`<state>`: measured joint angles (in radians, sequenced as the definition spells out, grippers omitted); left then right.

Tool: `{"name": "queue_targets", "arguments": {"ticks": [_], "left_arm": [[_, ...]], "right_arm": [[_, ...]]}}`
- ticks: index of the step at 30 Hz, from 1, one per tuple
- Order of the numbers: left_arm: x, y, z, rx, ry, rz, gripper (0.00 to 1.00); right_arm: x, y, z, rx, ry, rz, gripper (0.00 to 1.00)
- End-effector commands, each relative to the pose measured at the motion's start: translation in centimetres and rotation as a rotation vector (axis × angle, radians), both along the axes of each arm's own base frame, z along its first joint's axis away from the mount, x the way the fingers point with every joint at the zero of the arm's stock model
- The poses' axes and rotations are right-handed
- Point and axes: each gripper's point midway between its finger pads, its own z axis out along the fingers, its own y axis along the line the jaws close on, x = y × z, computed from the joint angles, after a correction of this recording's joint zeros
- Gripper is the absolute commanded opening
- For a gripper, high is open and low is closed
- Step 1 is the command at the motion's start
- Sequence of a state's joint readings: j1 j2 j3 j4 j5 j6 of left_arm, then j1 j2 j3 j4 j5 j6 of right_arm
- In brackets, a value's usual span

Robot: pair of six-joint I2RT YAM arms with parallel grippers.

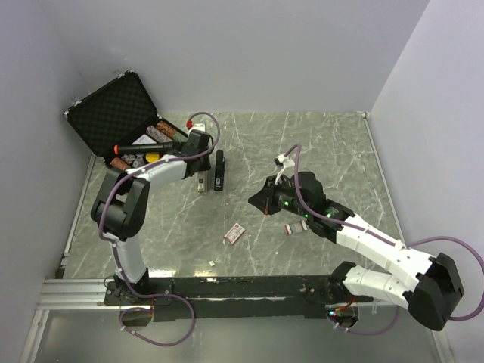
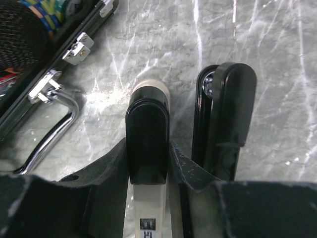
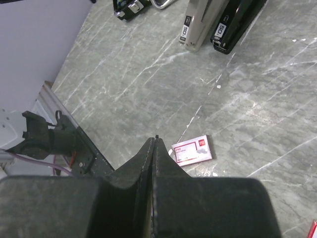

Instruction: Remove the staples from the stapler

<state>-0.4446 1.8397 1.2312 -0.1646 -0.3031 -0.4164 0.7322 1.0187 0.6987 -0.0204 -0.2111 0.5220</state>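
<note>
While the open black case sits at the far left of the table, foam lid tilted back and tools packed in its tray, the action is just to its right. From the left wrist camera, the case's chrome handle and latches show along the left edge.

Next over, the left gripper is down on the beige stapler. Close in, the left gripper stands part-way open, with a finger pressed against each flank of the beige stapler. That's a firm hold on its black top cap. The stapler lies flat on the marble-patterned surface, rounded nose pointing away from the arms.

Just beside it, parallel and apart by a thin gap, lies the black stapler, nobody touching it; it also shows in the left wrist view.

Moving toward the middle, a small white staple box lies flat on the table, well clear of both staplers.

Over on the right, the right gripper hangs above the table, fingers pressed tight together with nothing between them. Its own camera shows the closed tips with the staple box just beyond, and both staplers lie farther off.

A small red-and-white packet lies under that arm.
</note>
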Motion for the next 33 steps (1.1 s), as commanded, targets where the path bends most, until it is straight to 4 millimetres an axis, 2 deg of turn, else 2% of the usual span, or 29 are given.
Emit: {"name": "queue_targets", "arguments": {"ticks": [1,7,9,12,13,15,18,19,23,26,29,31,33], "left_arm": [[3.3,-1.4,3.1,-0.062,-0.126,0.025,0.01],[3.5,-1.6,2.3,-0.071,-0.118,0.035,0.04],[3.5,-1.5,2.5,-0.075,-0.123,0.042,0.13],[3.6,-1.4,3.0,-0.075,-0.136,0.045,0.43],[3.6,-1.3,3.0,-0.067,-0.134,0.048,0.48],[3.8,-1.3,3.4,-0.057,-0.132,0.045,0.54],[3.9,-1.4,4.1,-0.059,-0.143,0.036,0.57],[3.9,-1.5,4.4,-0.064,-0.148,0.033,0.61],[3.6,-1.8,6.4,-0.088,-0.178,0.023,0.62],[2.6,-2.1,8.4,-0.106,-0.203,0.022,0.62],[0.8,-2.6,11.0,-0.141,-0.247,0.006,0.62],[-0.8,-3.2,11.7,-0.156,-0.259,-0.021,0.61],[-2.5,-3.6,12.3,-0.162,-0.260,-0.034,0.60]], "right_arm": [[-0.2,-0.5,0.4,0.001,-0.027,0.002,0.00],[-0.3,-0.7,0.4,-0.009,-0.027,0.003,0.00],[-0.3,-0.7,0.3,-0.014,-0.024,0.002,0.00],[-0.3,-0.6,0.2,-0.011,-0.018,0.005,0.00],[-0.3,-0.5,0.2,-0.011,-0.016,0.009,0.00],[-0.3,-0.5,0.3,-0.009,-0.013,0.008,0.00],[-0.4,-0.4,0.4,-0.011,-0.010,0.013,0.00],[-0.5,-0.5,0.5,-0.010,-0.010,0.013,0.01],[-0.7,-0.8,0.9,-0.020,-0.018,0.014,0.04],[-0.6,-1.2,0.8,-0.050,-0.013,0.007,0.12],[-0.5,-1.6,0.3,-0.074,-0.002,-0.009,0.24],[-0.5,-1.9,0.0,-0.089,0.001,-0.023,0.33],[-0.3,-2.3,-0.4,-0.115,0.010,-0.040,0.38]]}}
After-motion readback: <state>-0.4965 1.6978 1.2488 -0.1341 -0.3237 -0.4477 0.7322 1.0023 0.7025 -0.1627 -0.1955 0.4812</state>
